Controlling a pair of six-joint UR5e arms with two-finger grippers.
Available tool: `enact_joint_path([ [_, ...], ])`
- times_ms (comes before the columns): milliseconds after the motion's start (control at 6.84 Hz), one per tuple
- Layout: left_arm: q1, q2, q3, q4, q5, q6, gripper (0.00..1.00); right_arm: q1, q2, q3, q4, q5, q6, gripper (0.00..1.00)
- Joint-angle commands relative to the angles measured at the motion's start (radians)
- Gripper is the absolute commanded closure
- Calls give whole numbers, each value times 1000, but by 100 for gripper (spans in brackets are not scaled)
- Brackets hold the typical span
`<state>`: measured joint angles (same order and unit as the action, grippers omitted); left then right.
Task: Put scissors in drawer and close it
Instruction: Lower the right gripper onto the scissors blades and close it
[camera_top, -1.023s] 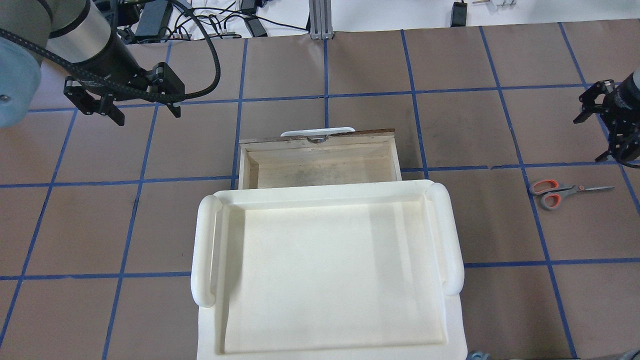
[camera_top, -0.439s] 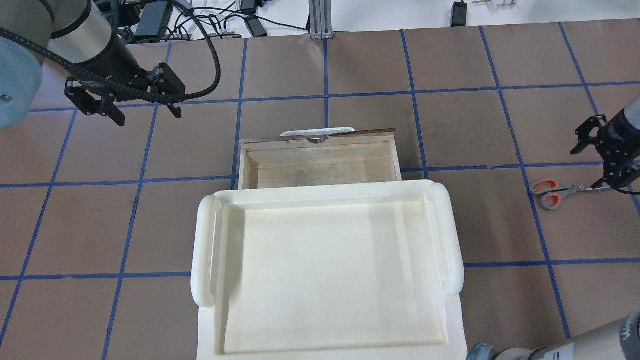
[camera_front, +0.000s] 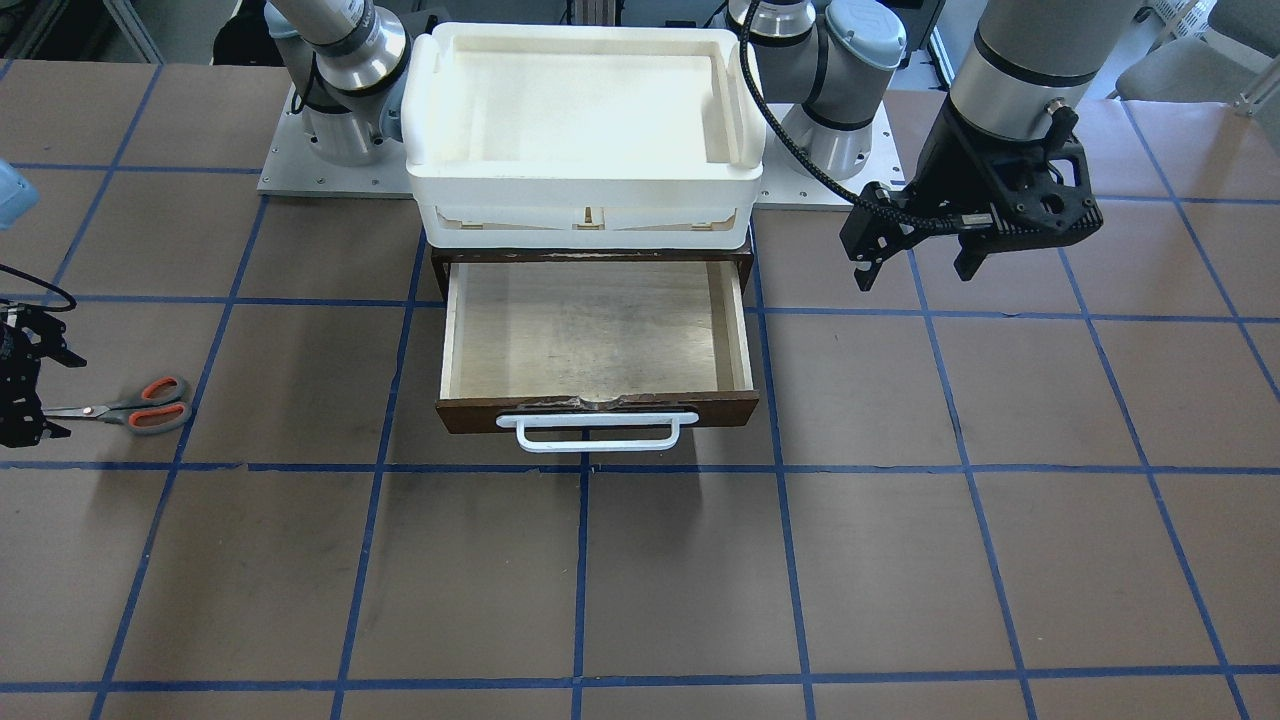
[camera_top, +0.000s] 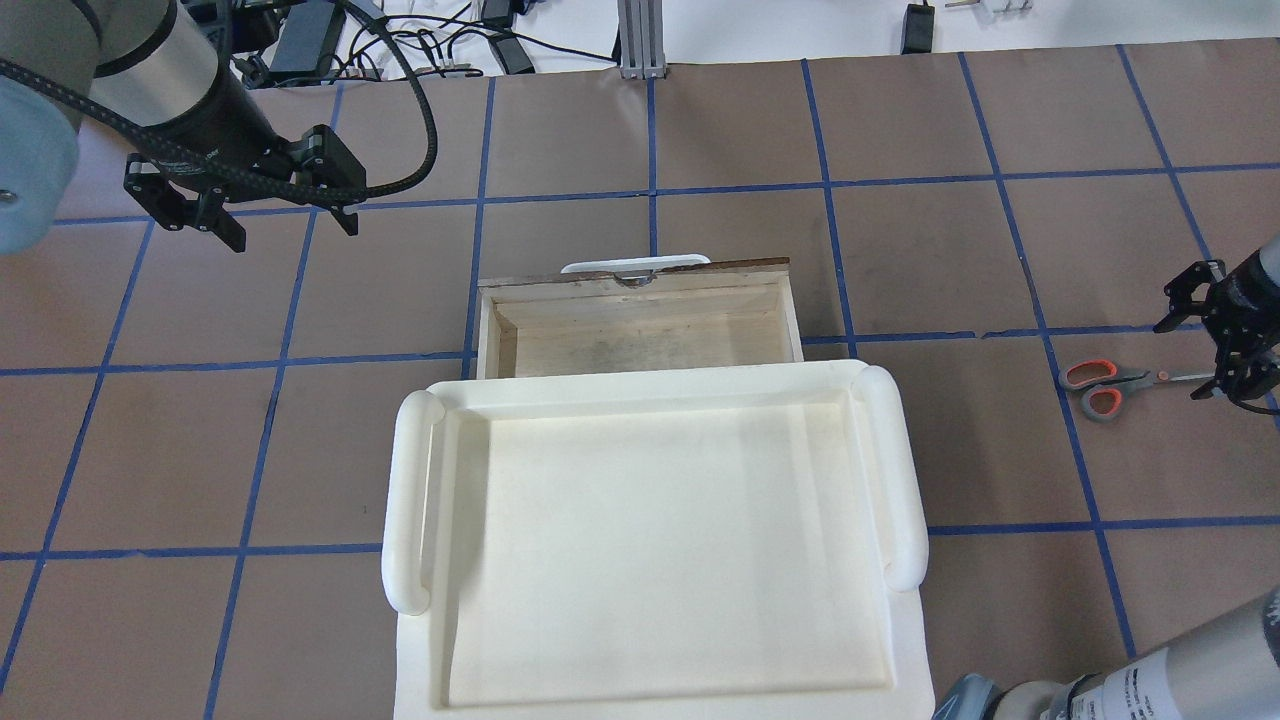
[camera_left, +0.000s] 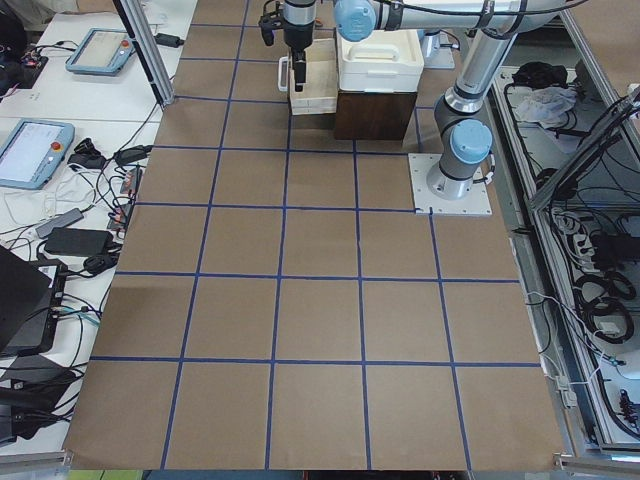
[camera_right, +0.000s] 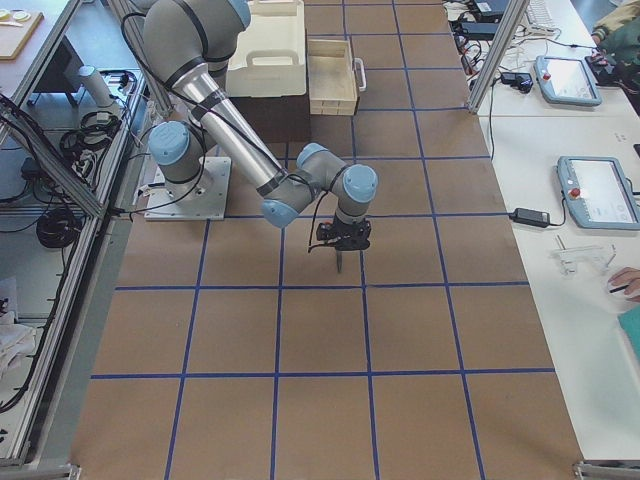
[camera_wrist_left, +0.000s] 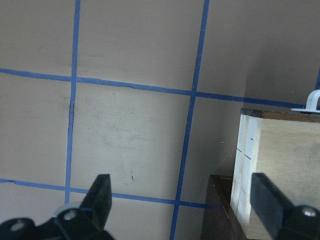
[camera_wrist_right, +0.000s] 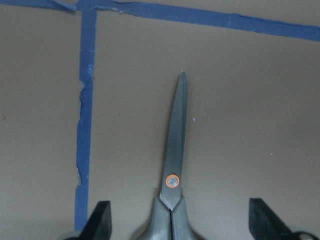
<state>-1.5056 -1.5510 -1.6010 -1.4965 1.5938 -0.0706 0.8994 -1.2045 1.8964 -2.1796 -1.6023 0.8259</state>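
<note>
Nothing was done yet: the scissors (camera_top: 1120, 380) lay on the table, well apart from the open, empty drawer (camera_front: 595, 330). My right gripper (camera_wrist_right: 181, 222) hung spread wide over their pivot, and my left gripper (camera_top: 293, 237) hovered open.

Bright, even light; soft shadows; sharp focus.

Brown table (camera_top: 900, 120), gridded in blue tape (camera_top: 650, 190). White bench (camera_left: 60, 110) on one side, tablets (camera_left: 100, 50) and cables (camera_left: 90, 230) strewn about. Aluminium post (camera_top: 640, 40) at the far edge. Light's bright, even.
</note>
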Motion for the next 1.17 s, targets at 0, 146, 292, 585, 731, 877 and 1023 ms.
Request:
enact_joint_path([
  [0, 1, 0, 1, -1, 0, 0, 0, 65, 22, 10, -29, -87, 50, 4],
  [146, 1, 0, 1, -1, 0, 0, 0, 70, 26, 12, -49, -109, 39, 2],
  [292, 1, 0, 1, -1, 0, 0, 0, 70, 28, 15, -49, -113, 0, 4],
  [585, 2, 0, 1, -1, 0, 0, 0, 69, 28, 16, -54, -104, -25, 6],
  [731, 1, 2, 1, -1, 0, 0, 0, 69, 28, 18, -71, -97, -24, 5],
  [877, 1, 2, 1, -1, 0, 0, 0, 69, 26, 18, -94, -43, -25, 5],
  [1023, 2, 2, 1, -1, 0, 0, 0, 69, 26, 27, -95, -38, -24, 5],
])
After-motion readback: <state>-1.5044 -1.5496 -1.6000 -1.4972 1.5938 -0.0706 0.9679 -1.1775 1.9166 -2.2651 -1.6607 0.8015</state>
